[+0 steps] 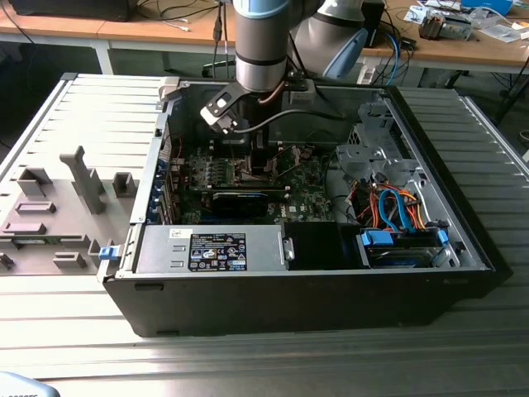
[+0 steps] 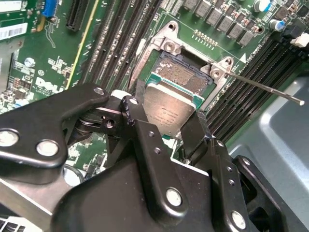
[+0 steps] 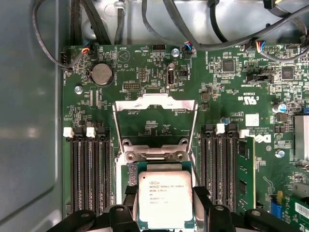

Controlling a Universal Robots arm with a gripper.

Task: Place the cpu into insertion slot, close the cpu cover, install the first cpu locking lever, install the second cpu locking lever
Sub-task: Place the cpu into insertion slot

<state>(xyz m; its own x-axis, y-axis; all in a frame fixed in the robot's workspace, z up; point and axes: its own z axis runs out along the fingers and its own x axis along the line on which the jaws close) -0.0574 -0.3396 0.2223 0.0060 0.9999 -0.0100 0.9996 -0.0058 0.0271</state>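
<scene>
My gripper (image 2: 166,116) is shut on the cpu (image 2: 168,107), a small square chip with a dull silver top, held by two opposite edges between black fingers (image 2: 133,108). The chip hangs tilted over the insertion slot (image 2: 179,73), whose bare contact field shows just past it; I cannot tell if they touch. In the first wrist view the cpu (image 3: 164,197) sits between the fingertips of the gripper (image 3: 164,212), in front of the slot's silver rim (image 3: 155,155). The cpu cover (image 3: 154,101) stands swung open behind the slot. A thin locking lever (image 2: 263,87) sticks out sideways. The arm reaches down into the case, gripper (image 1: 252,161) over the board.
Long black memory slots (image 3: 89,169) flank the socket on both sides. A black expansion card (image 1: 240,198) and the labelled power-supply box (image 1: 216,248) lie nearer the case front. Drive cage and coloured cables (image 1: 397,215) fill the exterior view's right. A grey fixture tray (image 1: 66,198) lies outside the case.
</scene>
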